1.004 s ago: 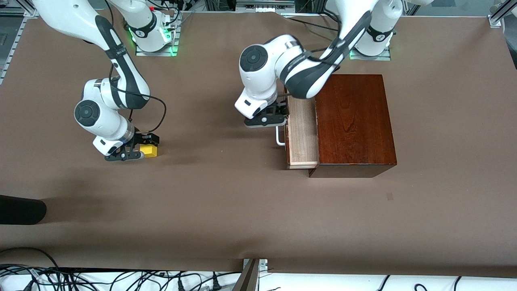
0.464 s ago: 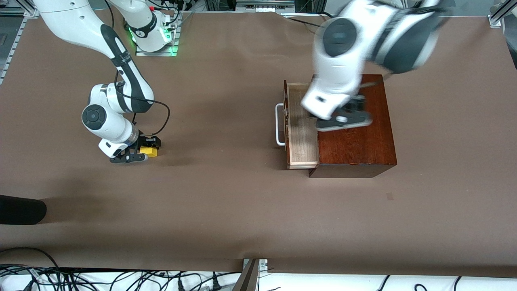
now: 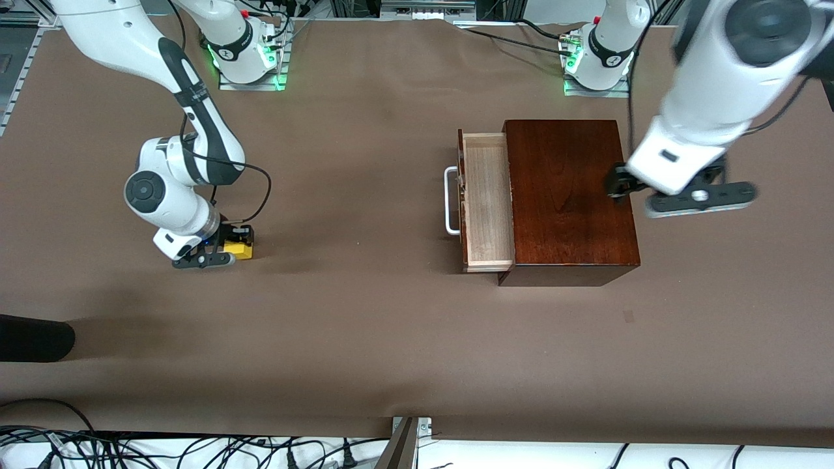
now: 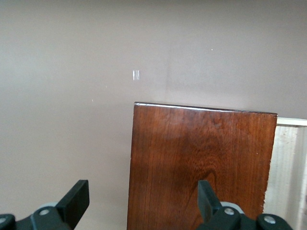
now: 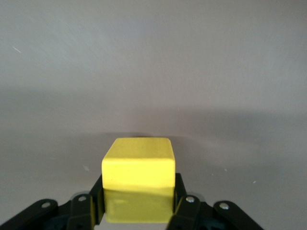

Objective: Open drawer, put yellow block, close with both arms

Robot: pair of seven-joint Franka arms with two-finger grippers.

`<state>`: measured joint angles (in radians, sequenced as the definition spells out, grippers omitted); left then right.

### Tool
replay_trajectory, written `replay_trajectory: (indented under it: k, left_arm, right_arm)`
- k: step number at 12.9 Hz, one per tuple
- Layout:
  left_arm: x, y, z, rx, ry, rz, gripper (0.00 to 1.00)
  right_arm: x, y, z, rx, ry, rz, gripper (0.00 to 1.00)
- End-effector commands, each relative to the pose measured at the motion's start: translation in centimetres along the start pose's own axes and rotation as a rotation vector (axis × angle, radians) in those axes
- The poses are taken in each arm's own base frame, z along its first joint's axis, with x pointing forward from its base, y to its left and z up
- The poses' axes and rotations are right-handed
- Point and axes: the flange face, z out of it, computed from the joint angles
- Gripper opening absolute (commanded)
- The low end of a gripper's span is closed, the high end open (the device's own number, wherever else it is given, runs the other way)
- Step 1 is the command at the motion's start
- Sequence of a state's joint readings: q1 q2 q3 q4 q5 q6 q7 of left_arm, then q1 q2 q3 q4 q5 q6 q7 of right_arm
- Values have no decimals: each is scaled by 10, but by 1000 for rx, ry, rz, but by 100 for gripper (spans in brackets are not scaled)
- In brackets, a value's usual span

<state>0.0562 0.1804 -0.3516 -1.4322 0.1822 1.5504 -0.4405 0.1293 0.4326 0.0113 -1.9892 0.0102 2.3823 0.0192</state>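
The yellow block (image 3: 238, 248) is held just above the brown table toward the right arm's end, with my right gripper (image 3: 225, 251) shut on it. In the right wrist view the block (image 5: 138, 177) sits squeezed between the black fingers (image 5: 180, 203). The drawer (image 3: 485, 198) of the dark wooden box (image 3: 570, 195) stands pulled out, showing its pale inside and white handle (image 3: 451, 200). My left gripper (image 3: 664, 189) hangs open and holds nothing, over the box's edge at the left arm's end. The left wrist view shows the box top (image 4: 201, 163) below its spread fingers (image 4: 76, 199).
A dark rounded object (image 3: 32, 337) pokes in at the table's edge near the front camera, at the right arm's end. Cables (image 3: 195, 449) run along that front edge. The two arm bases (image 3: 244, 52) stand at the table's back edge.
My left arm has let go of the drawer handle, risen and swung over the box toward its own end of the table. The right gripper has shut on the yellow block.
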Motion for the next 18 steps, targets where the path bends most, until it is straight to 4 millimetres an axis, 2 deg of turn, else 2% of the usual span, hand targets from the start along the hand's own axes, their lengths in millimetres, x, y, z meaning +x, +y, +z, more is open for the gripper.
replay_trajectory:
  k: [1,3,4,6,8,9,11,15,18]
  left_arm:
    - [17,-74,-9,-113,-46,-61,100]
    - [25,-103,0,-131,-56,25,100]
    - [23,-115,-1,-141,-53,37,100]
    - [0,-120,-6,-117,-23,34,100]
    - [-27,-123,-2,-109,6,61,100]
    - [-36,-125,-1,-108,22,101,100]
    - [-35,-126,3,-106,0,123,100]
    - [-34,-126,1,-105,-5,123,100]
    - [-37,-122,0,-100,-45,134,100]
  right_arm:
    - [31,-35,-71,17,-24,-64,0]
    - [42,-71,-108,35,-7,-124,0]
    - [46,-90,-124,40,7,-158,0]
    - [42,-146,-153,44,10,-255,0]
    - [25,-216,-173,36,4,-360,0]
    - [6,-267,-178,12,8,-450,0]
    - [-12,-321,-185,-7,40,-551,0]
    - [-60,-449,-185,-4,94,-843,0]
    - [-97,-527,-182,-77,169,-1019,0]
